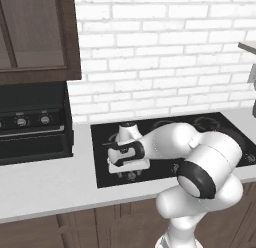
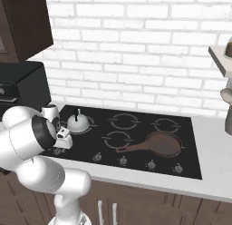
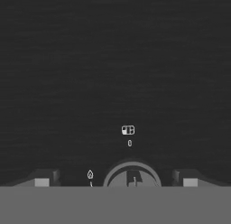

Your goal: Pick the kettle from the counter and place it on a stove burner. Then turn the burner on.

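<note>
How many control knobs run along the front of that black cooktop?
5 visible on the right base view: near the arm, then, and rightmost. The arm may hide another on the left.

I see a silvery grey kettle (image 2: 78,123), brown frying pan (image 2: 161,144), glossy black cooktop (image 2: 190,147), white brick wall (image 2: 136,51), pale grey counter (image 1: 45,184).

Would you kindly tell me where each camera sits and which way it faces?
Left base view: behind the arm's left, facing the cooktop; the arm rises lower right.
Right base view: behind its right, facing the kettle and the frying pan; the arm rises lower left.
Hand view: on the hand, facing the black glass and a knob between the open gripper tips.
Both base views share the cooktop.
</note>
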